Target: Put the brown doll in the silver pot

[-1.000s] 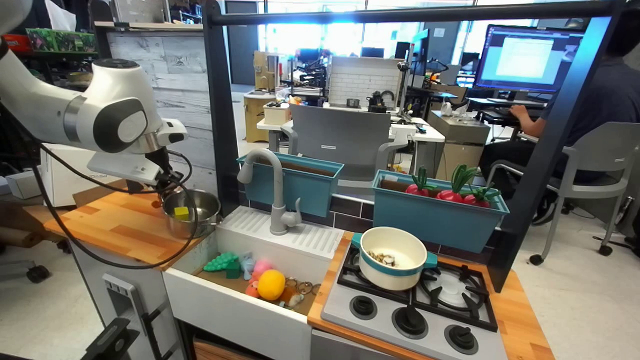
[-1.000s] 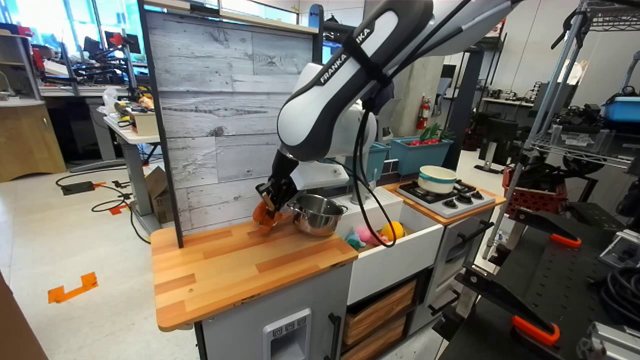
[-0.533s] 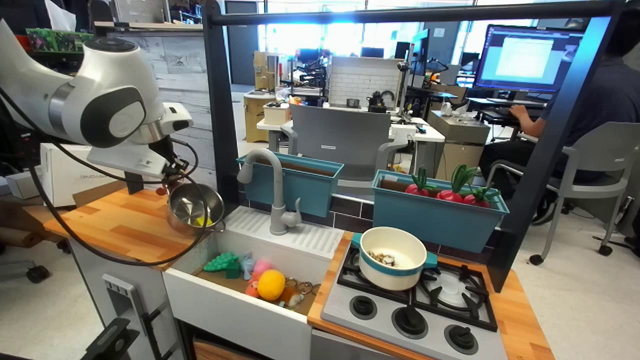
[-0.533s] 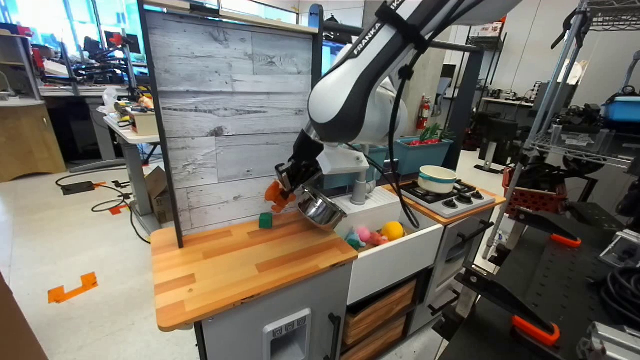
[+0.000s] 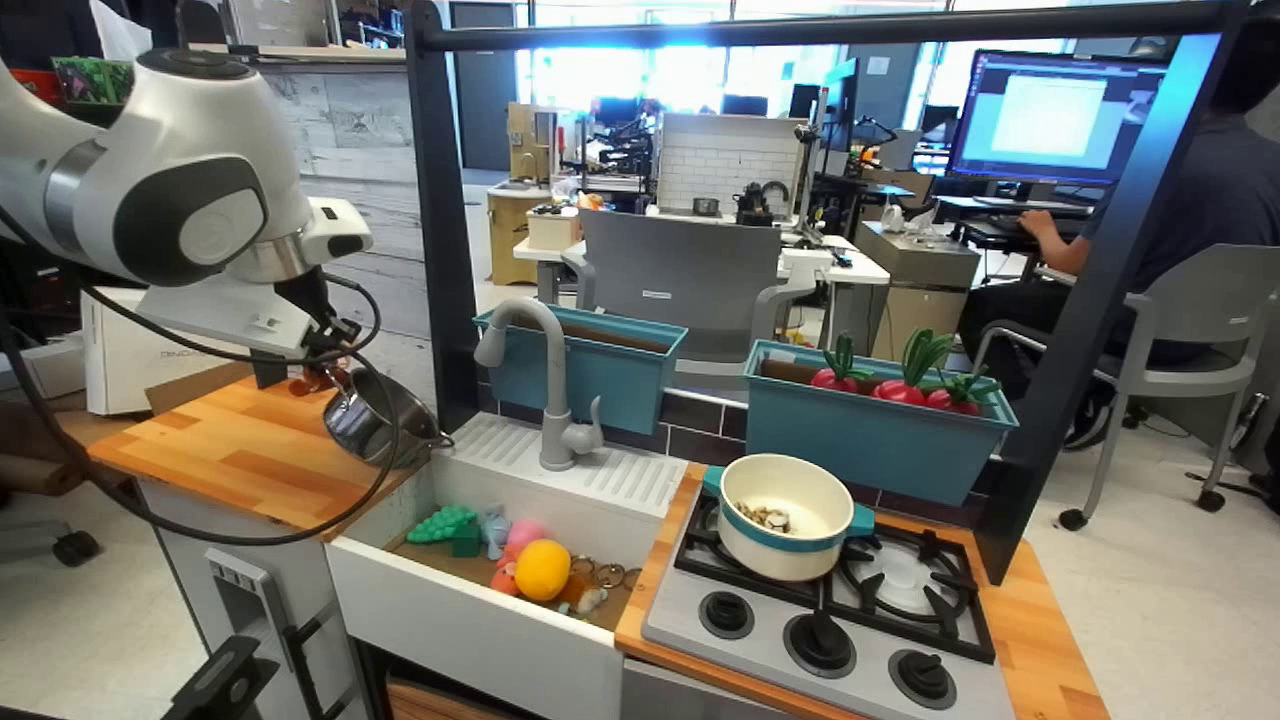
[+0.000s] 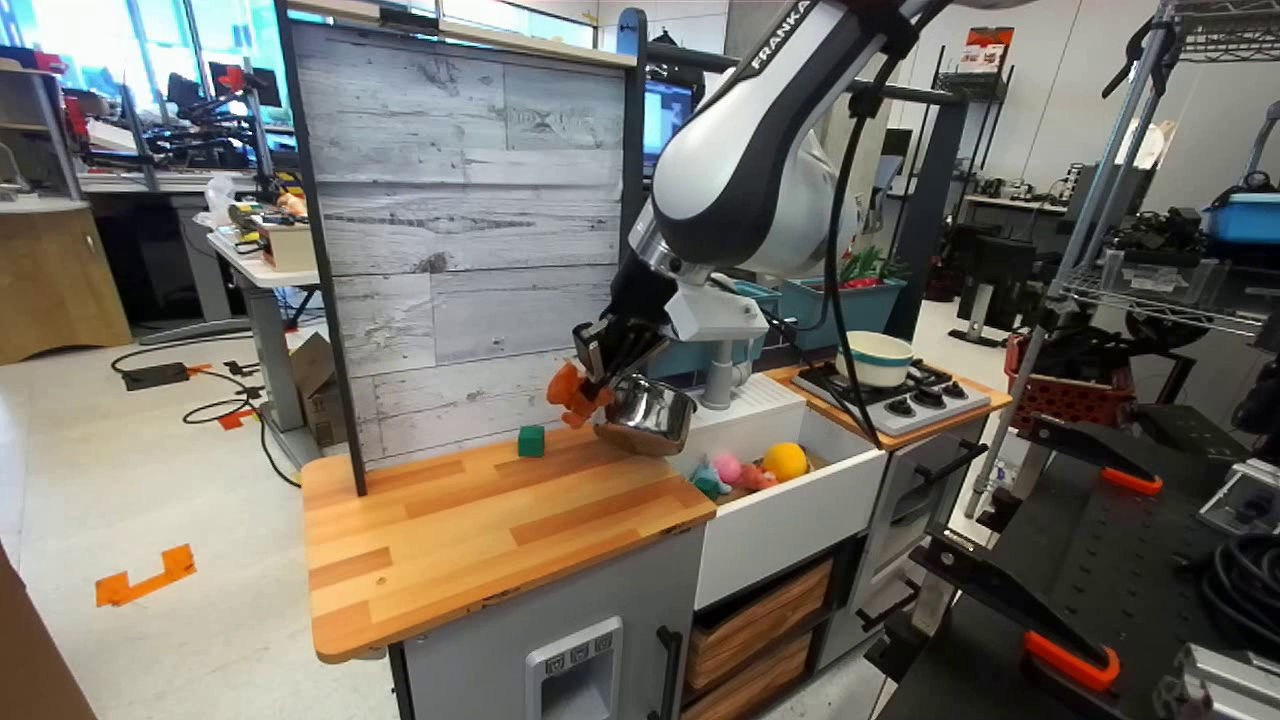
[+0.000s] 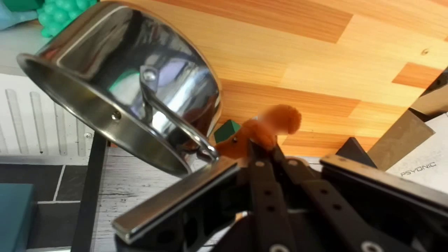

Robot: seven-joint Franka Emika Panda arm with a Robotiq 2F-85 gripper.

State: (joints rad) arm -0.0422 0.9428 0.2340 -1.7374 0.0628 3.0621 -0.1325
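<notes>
The brown doll, orange-brown and soft with a dark eye, sits between the fingertips of my gripper, which is shut on it. In both exterior views the doll hangs above the counter beside the silver pot. The silver pot is strongly tilted, its opening turned away from the counter. In the wrist view the pot stands left of the gripper, and its handle reaches the gripper's left side, apparently touching it. Whether the pot's base still touches the counter, I cannot tell. The pot's inside is mostly hidden.
A green block lies on the wooden counter. The sink beside it holds several toys, including a yellow-orange ball. A grey faucet rises behind the sink. A cream pot stands on the stove. A wood-look panel backs the counter.
My gripper has risen and moved toward the sink with the doll. The pot, upright a second ago, has tipped over. The yellow block inside it is now hidden. The green block has come into view.
</notes>
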